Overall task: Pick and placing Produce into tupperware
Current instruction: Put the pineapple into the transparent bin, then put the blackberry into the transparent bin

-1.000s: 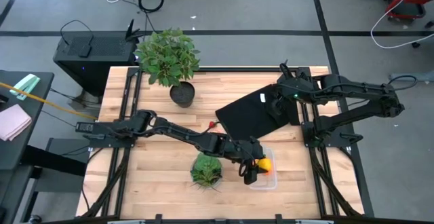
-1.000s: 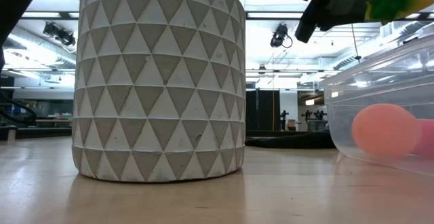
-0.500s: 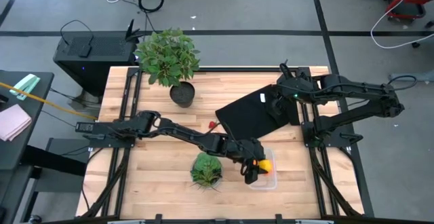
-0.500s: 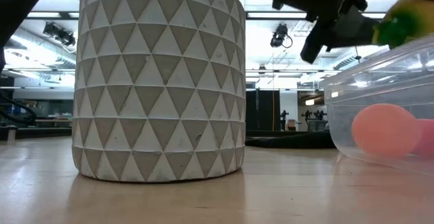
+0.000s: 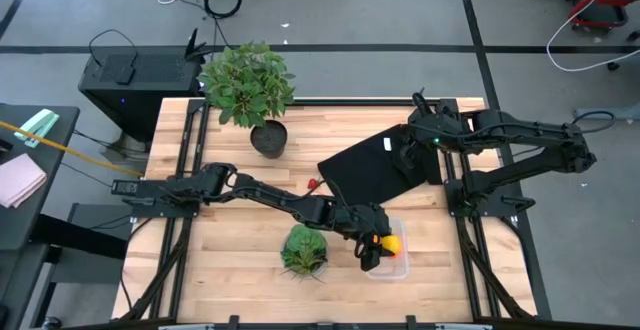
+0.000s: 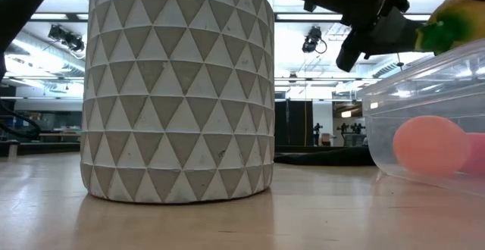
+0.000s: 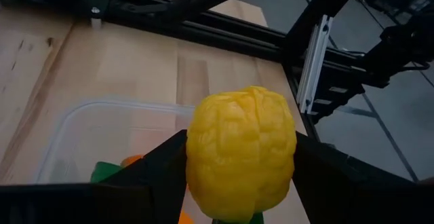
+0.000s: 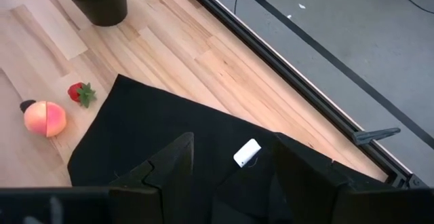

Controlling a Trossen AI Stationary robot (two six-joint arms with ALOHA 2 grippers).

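My left gripper (image 5: 384, 240) is over the tupperware (image 5: 392, 260), shut on the yellow piece (image 7: 241, 153). The same piece shows in the low view (image 6: 453, 19) just above the clear box's rim (image 6: 424, 72). An orange carrot with a green top (image 7: 122, 164) and a pink-orange ball (image 6: 430, 145) lie inside the box. On the wood beside the black cloth's corner rest a peach-coloured ball (image 8: 45, 118) and a tiny red piece (image 8: 81, 93). My right gripper (image 8: 234, 170) hangs open over the black cloth (image 5: 375, 170), far from the box. My left gripper pinches the yellow piece between its two fingers, one finger (image 7: 159, 166) on each side of its ribbed body (image 7: 200, 149). The fingers come slanting down from the table's left. The piece is lifted clear, above the open tupperware.
The potted succulent (image 5: 303, 250) sits just left of the tupperware. The potted plant (image 5: 247, 85) stands at the far left of the table, and the succulent's pot fills the low view (image 6: 178, 91). A white tag (image 8: 245, 153) lies on the black cloth. Bare wood lies near the left front.
My left gripper has sunk toward the tupperware with the yellow piece still in its hold; the piece now sits closer to the box's rim. Most of this drop came in the first half second.
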